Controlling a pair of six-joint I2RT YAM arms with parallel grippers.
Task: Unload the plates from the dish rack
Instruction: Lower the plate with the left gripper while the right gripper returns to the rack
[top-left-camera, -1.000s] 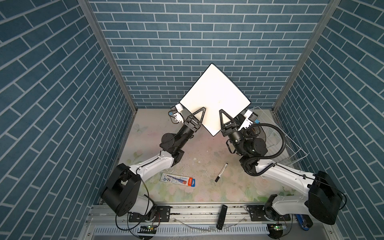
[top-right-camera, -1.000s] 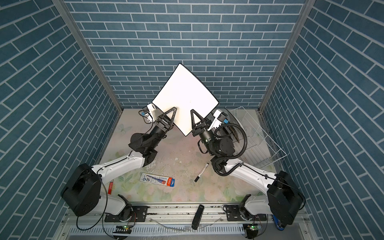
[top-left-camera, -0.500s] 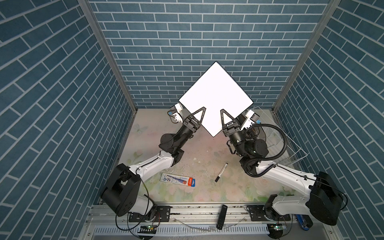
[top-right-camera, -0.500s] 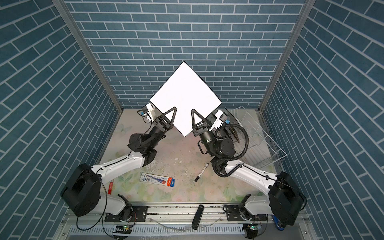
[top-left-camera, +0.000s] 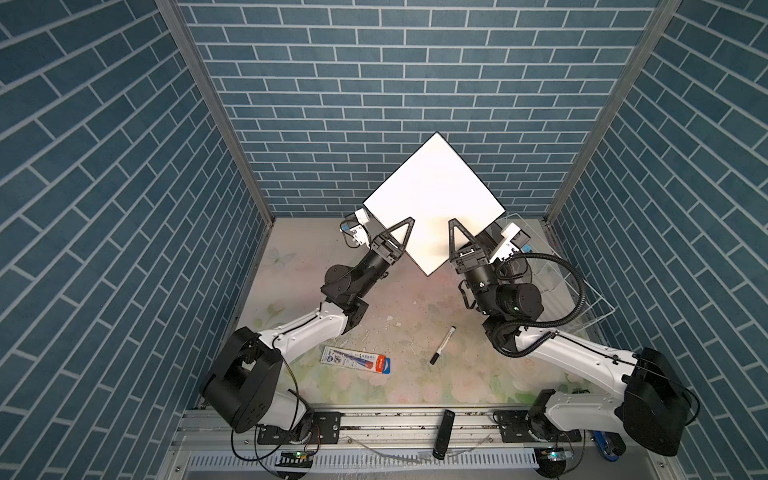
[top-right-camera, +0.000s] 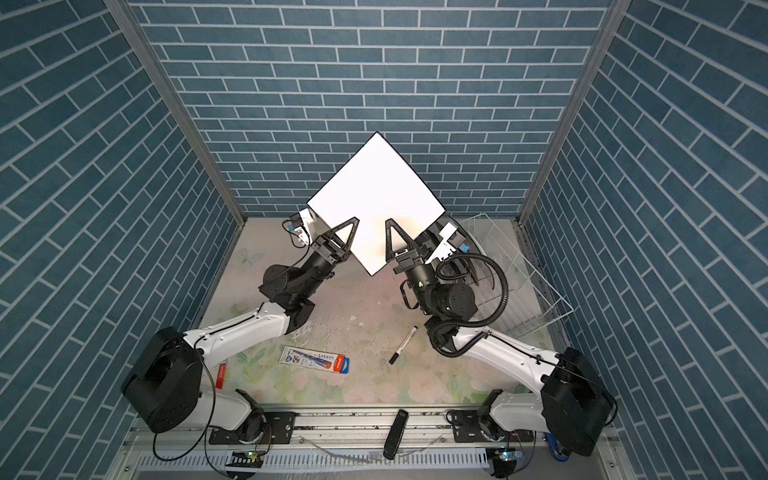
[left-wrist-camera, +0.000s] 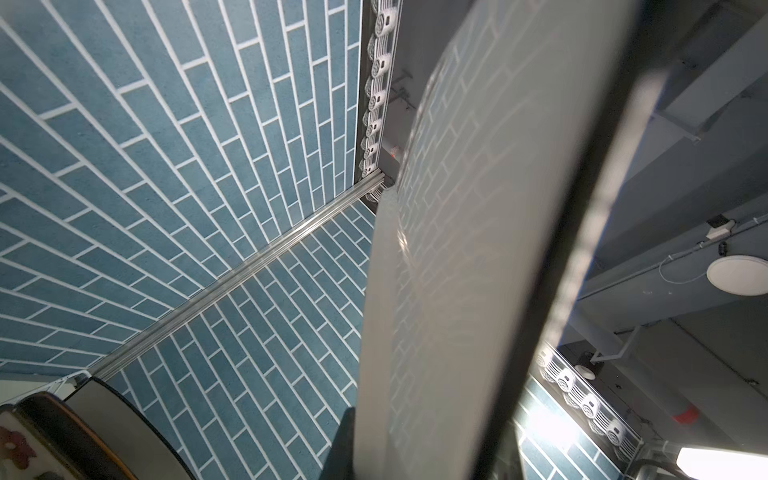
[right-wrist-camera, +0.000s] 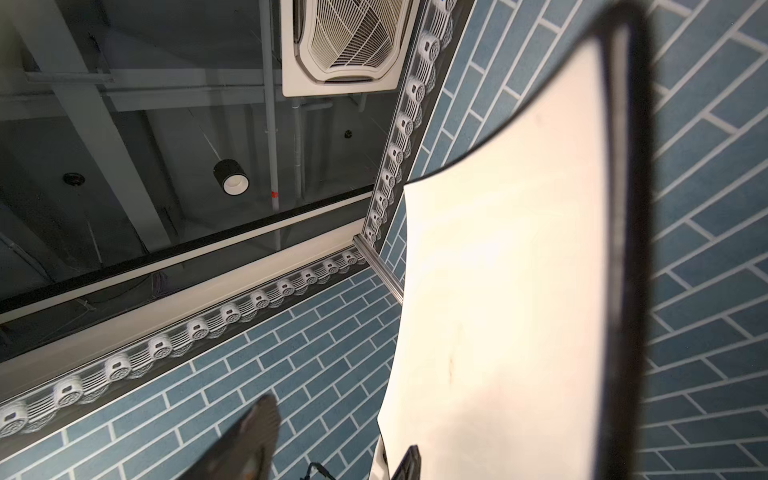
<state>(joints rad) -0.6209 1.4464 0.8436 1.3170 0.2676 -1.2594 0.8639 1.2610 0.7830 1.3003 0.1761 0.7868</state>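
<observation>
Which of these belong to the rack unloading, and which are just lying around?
Job:
white black-rimmed plate, held aloft
dish rack
floral plate, glimpsed by the left wrist camera

Lying about:
black marker
blue-and-red packet
black bar on the front rail

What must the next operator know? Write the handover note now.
Left claw: shut on the lower edge of the large white black-rimmed rounded-square plate, held corner-down above the table.
Right claw: open at the same plate, not gripping.
White wire dish rack: far right; other plates stand in it, count hidden.
Done: one plate is out of the rack.
Left: set it down, then unload the rest.
</observation>
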